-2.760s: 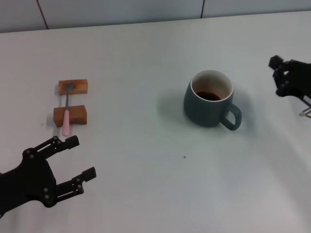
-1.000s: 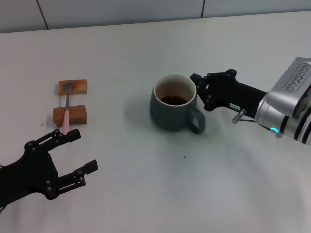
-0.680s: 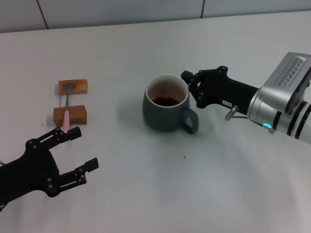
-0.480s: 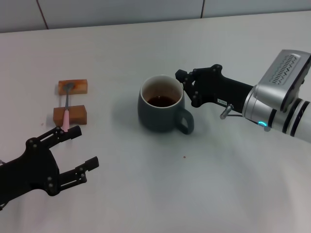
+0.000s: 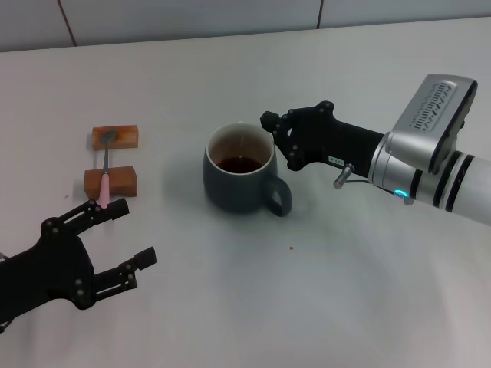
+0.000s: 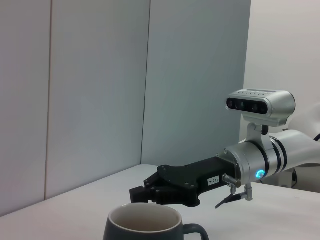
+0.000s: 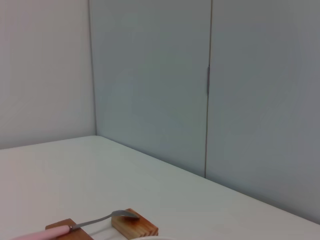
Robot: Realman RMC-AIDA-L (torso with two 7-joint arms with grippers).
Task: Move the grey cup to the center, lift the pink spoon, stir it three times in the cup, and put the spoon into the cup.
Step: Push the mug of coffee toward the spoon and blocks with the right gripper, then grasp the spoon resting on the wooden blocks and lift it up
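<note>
I am nudging the grey cup [image 5: 239, 168] toward the table's [image 5: 368, 307] center with the right gripper [image 5: 275, 136], jaws seemingly together; next, the spread left gripper [image 5: 123, 241] must lift the pink spoon [image 5: 104, 184] off its blocks [image 5: 113, 159].

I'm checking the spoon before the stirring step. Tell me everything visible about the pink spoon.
The pink spoon is small and slim, with a pale pink handle and a grey metal stem and bowl. It lies flat, bridging two small wooden blocks: its bowl rests on the farther block, its handle crosses the nearer one and overhangs toward the left gripper. That gripper is open and apart from it. Nothing else touches the spoon; it sits on the table's left side.
</note>
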